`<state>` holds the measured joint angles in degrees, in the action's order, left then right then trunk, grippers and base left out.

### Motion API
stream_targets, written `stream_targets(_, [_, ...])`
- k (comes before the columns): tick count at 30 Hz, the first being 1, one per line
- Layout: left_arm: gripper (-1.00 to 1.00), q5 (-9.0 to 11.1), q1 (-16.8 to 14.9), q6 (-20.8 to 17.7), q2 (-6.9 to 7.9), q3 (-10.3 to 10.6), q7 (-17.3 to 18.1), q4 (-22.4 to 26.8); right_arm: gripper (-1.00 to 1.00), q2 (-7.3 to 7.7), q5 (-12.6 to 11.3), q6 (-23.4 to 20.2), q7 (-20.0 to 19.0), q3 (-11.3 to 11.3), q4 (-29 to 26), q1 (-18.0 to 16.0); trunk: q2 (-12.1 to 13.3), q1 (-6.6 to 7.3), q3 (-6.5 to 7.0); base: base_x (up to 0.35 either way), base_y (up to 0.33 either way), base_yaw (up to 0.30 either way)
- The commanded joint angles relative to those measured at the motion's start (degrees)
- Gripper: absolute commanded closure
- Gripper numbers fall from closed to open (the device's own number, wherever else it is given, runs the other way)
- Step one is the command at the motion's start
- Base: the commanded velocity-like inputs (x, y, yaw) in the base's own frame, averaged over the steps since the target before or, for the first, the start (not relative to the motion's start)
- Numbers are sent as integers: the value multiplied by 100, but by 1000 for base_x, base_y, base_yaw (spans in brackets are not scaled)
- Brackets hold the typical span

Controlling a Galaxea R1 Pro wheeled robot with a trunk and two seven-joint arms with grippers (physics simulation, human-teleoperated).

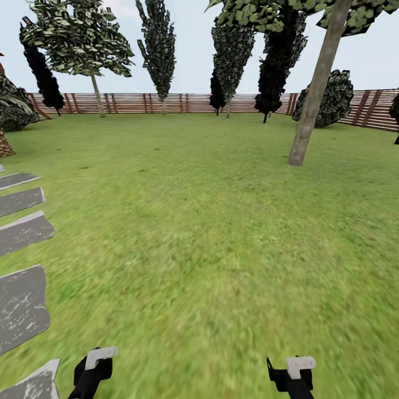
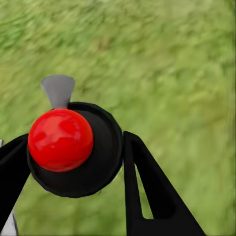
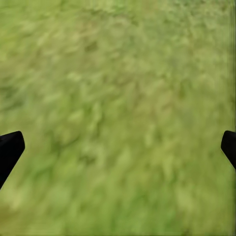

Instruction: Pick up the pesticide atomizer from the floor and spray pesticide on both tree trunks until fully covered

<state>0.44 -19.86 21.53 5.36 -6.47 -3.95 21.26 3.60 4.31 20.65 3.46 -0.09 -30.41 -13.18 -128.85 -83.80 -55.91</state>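
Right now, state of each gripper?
Left gripper: closed on the pesticide atomizer.
Right gripper: open, empty, over grass.

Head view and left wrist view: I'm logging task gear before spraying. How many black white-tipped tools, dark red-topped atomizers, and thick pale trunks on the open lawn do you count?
Black tools with white tips: 2, the left tool and the right tool
Dark round atomizer with a red ball top: 1, between the left tool's fingers
Thick pale grey-beige tree trunk: 1
Total: 4
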Motion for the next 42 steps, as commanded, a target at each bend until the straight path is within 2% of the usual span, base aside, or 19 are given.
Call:
stream_targets(1, [100, -1, 0, 0, 0, -1, 0, 1, -100, 0, 0, 0, -1, 0, 0, 0, 0, 0, 0, 339, 0, -262])
stream_targets(35, [100, -1, 0, 0, 0, 2, 0, -70, -100, 0, 9, 0, 5, 0, 3, 0, 0, 0, 0, 339, 0, -261])
stream_targets(42, [100, -1, 0, 0, 0, 3, 0, -70, -100, 0, 9, 0, 5, 0, 8, 0, 0, 0, 0, 339, 0, -118])
